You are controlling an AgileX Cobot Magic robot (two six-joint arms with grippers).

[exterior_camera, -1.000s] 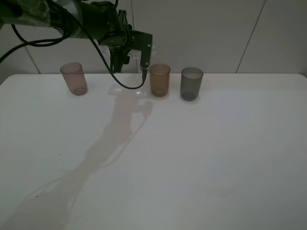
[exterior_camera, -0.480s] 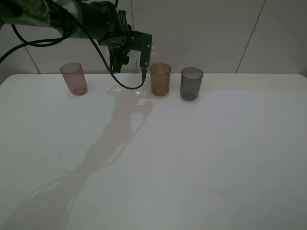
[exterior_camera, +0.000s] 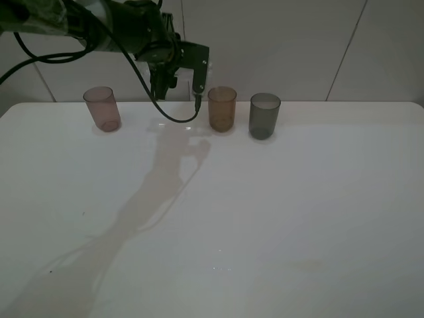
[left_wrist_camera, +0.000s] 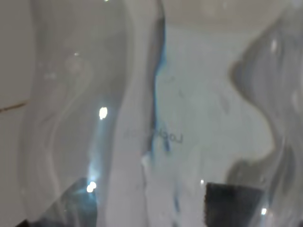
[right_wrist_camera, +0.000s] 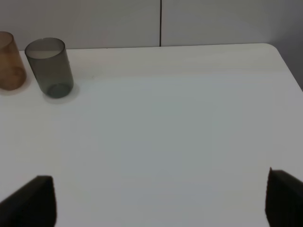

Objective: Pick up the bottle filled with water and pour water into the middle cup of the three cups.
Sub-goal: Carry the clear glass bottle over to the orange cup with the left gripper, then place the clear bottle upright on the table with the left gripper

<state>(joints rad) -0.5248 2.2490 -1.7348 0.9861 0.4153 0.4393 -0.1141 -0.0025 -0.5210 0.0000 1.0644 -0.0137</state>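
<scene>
Well, the left hand (exterior_camera: 180, 74) grips the clear bottle (left_wrist_camera: 142, 118) beside the amber middle cup (exterior_camera: 221, 109). A pinkish tumbler (exterior_camera: 102, 108) and a smoky-grey tumbler (exterior_camera: 264, 116) flank it. The right hand (right_wrist_camera: 156, 198) is spread open.

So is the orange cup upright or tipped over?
Upright: the orange cup stands on its base on the table, rim facing up.

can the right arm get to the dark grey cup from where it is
Probably yes: only bare white table lies between the open right pincer and the dark grey translucent plastic tumbler.
</scene>
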